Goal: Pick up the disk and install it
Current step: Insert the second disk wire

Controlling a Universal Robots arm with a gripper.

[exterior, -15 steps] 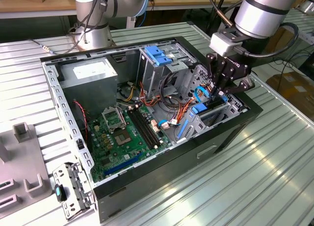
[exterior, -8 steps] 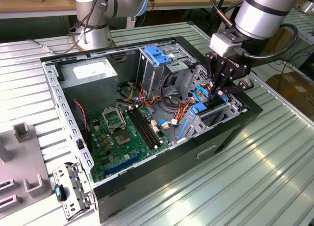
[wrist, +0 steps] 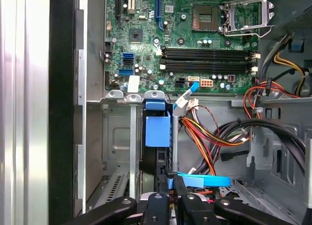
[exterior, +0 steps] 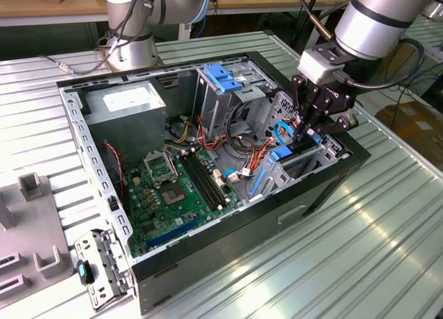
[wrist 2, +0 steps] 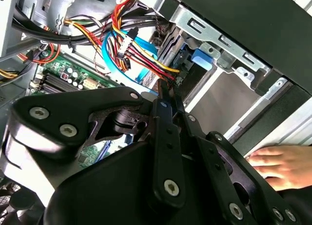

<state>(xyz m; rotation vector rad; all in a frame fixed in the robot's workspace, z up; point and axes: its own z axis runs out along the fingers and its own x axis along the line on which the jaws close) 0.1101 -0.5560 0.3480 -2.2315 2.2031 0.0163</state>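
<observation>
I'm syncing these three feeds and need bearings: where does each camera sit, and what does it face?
Exterior view: off the arm, above the table, looking down into the open computer case; the arm and gripper show.
First wrist view: on the arm, looking along the fingers at the motherboard and drive bay.
Second wrist view: behind the gripper; a person's hand rests outside the case.
All share the coloured cables.

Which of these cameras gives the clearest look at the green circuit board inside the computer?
The first wrist view: it faces the green circuit board almost straight on, with nothing in front of it. The exterior view shows it at a slant. The second wrist view catches a corner of it behind cables.
</observation>
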